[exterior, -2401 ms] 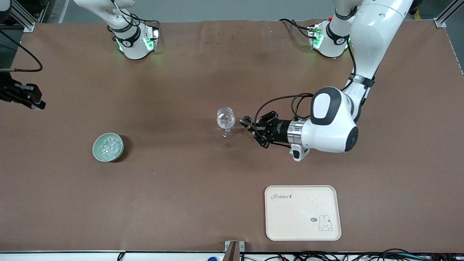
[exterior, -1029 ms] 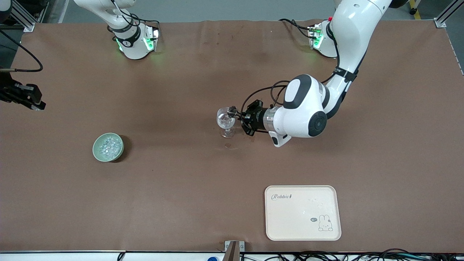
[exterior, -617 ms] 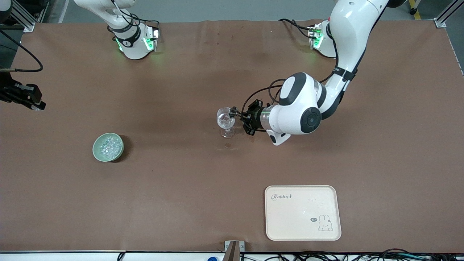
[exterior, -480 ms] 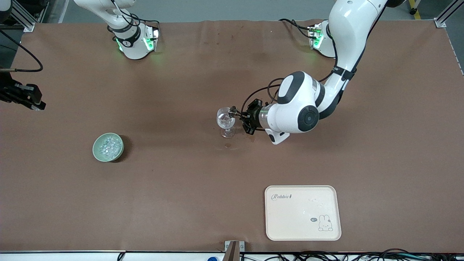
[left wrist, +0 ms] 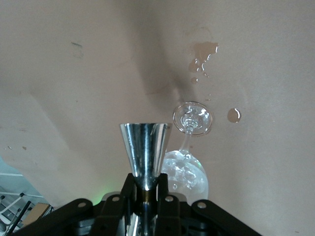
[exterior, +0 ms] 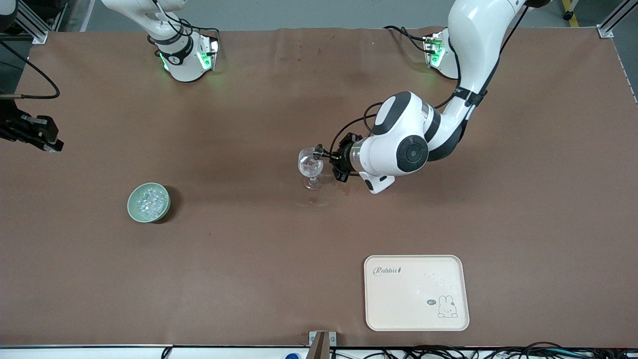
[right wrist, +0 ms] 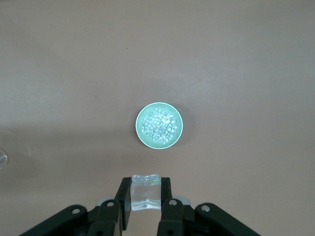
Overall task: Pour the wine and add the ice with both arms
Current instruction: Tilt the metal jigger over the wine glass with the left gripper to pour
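A clear stemmed glass (exterior: 310, 165) (left wrist: 189, 172) with ice pieces in it stands at the table's middle. My left gripper (exterior: 327, 159) (left wrist: 146, 189) is shut on the waist of a steel jigger (exterior: 318, 152) (left wrist: 145, 145), whose cup lies tipped at the glass rim. No wine shows; the jigger's inside is hidden. A pale green bowl (exterior: 148, 202) (right wrist: 159, 125) of ice (right wrist: 158, 125) sits toward the right arm's end, nearer the front camera than the glass. My right gripper (right wrist: 146, 196) (exterior: 50, 144) waits high over the bowl, shut on one clear ice cube (right wrist: 146, 192).
Brownish wet spots (exterior: 313, 200) (left wrist: 203, 54) mark the brown table (exterior: 239, 259) beside the glass foot. A cream tray with a rabbit drawing (exterior: 416, 292) lies near the front edge toward the left arm's end. The arms' bases (exterior: 187, 57) stand along the table's back edge.
The left arm brought the jigger to the glass rim, then rolled its wrist while its elbow swung toward the glass. The right gripper and the bowl have stayed still.
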You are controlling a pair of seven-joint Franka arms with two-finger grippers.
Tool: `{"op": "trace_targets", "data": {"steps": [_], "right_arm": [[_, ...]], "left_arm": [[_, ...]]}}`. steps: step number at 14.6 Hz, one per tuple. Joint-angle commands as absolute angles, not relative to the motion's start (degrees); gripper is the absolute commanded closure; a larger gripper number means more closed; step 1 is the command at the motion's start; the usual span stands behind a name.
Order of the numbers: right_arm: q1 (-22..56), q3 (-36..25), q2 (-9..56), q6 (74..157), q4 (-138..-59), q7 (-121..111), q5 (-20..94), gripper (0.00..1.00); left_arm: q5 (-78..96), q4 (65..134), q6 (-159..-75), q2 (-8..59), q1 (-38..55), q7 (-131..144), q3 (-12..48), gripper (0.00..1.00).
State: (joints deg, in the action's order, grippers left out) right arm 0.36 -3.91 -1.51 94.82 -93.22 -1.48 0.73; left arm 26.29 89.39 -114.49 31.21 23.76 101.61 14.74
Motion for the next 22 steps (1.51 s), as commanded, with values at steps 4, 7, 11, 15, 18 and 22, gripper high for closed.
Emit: {"op": "trace_targets", "data": {"steps": [4,7,11,15,18,22], "right_arm": [[1.05,-4.04,-2.29,94.92,-93.78,-1.49,0.18,0.93],[1.05,-4.04,-2.29,94.92,-93.78,-1.49,0.18,0.92],[1.05,-4.04,-2.29,94.92,-93.87,-1.49,0.18,0.92],[1.05,-4.04,-2.37,94.75,-94.04,-1.49,0.18,0.92],[1.05,-4.04,-2.37,94.66,-93.87,-1.49,0.18,0.92],[1.05,-4.04,-2.37,94.66,-93.87,-1.49,0.18,0.92]], "left_arm": [[22.5,90.26,-114.79,29.27,24.7,104.68,14.59,0.99],[22.59,90.18,-114.87,29.36,24.79,104.94,14.68,0.99],[25.38,90.18,-114.96,29.62,23.82,102.23,15.2,0.99],[38.56,90.26,-114.35,29.36,19.96,89.84,15.29,0.99],[46.02,90.18,-114.35,29.88,15.66,83.35,15.29,0.99],[58.42,88.09,-114.35,32.85,5.74,73.67,15.29,0.99]]}}
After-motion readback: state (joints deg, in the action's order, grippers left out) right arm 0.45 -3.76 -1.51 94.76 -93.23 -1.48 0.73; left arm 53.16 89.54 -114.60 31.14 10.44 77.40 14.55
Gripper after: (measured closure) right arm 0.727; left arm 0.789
